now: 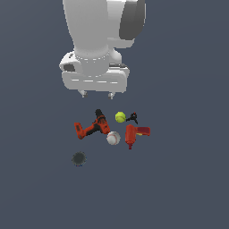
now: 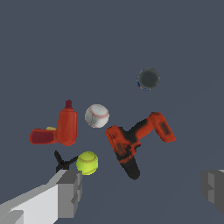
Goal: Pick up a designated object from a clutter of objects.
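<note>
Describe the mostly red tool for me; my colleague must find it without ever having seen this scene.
Below the gripper lies a small clutter. At its end on the exterior view's right, beside the white baseball, lies the mostly red tool. Unlike the orange-and-black drill, it is mostly red, with a maroon tip.

- A flat, plain slate-grey floor (image 1: 188, 188) carries everything.
- A chunky mostly red tool (image 1: 133, 133) with a thick cylindrical body, a darker maroon tip and a short side handle lies toward the exterior view's right.
- A white baseball with red stitching (image 1: 113, 138) sits just beside the tool.
- An orange-red and black power drill (image 1: 91, 125) lies on its side, close to the baseball.
- A yellow-green tennis ball (image 1: 120, 117) rests between the drill and a tiny black clamp (image 1: 132, 117).
- A small dark round disc (image 1: 78, 159) lies apart from the cluster.
</note>
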{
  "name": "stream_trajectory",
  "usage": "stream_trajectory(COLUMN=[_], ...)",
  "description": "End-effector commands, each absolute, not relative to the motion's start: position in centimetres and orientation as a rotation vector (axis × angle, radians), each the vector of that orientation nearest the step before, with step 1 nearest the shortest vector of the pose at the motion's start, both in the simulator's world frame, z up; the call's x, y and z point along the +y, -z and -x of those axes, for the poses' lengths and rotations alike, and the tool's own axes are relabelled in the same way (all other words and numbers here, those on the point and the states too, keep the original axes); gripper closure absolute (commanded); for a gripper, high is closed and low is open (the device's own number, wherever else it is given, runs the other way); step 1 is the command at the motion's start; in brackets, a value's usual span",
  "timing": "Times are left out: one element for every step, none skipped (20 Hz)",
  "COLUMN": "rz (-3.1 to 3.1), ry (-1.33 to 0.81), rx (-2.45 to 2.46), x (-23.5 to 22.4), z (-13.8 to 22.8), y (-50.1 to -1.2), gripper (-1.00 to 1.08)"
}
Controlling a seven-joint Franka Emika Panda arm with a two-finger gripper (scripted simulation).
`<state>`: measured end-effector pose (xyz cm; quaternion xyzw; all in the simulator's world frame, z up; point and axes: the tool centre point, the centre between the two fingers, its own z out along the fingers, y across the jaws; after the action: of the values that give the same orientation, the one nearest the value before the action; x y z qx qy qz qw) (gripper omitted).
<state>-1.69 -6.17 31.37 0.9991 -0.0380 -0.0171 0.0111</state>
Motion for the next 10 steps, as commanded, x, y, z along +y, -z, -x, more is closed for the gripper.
stream_trajectory(rz=[-3.117, -3.117, -3.118, -3.118, -3.119, -3.119, -3.119, -3.119, -3.119, -3.119], ry=[0.054, 0.055, 0.055, 0.055, 0.056, 0.057, 0.057, 0.058, 0.059, 0.06], rx=[-0.132, -0.142, -0.152, -0.165, -0.179, -0.194, -0.211, -0.23, -0.251, -0.273], x=[-6.0, -5.9, -5.8, -5.6, -5.5, -5.3, -5.1, -4.9, -4.6, -4.4], z=[1.6, 1.6, 1.5, 1.5, 1.4, 1.3, 1.3, 1.2, 1.1, 1.0], y=[-31.2, -31.1, -31.0, -30.8, -30.7, -30.5, -30.3, -30.1, -29.8, -29.6], gripper=[-1.0, -1.0, -1.0, -1.0, -1.0, -1.0, -1.0, -1.0, -1.0, -1.0])
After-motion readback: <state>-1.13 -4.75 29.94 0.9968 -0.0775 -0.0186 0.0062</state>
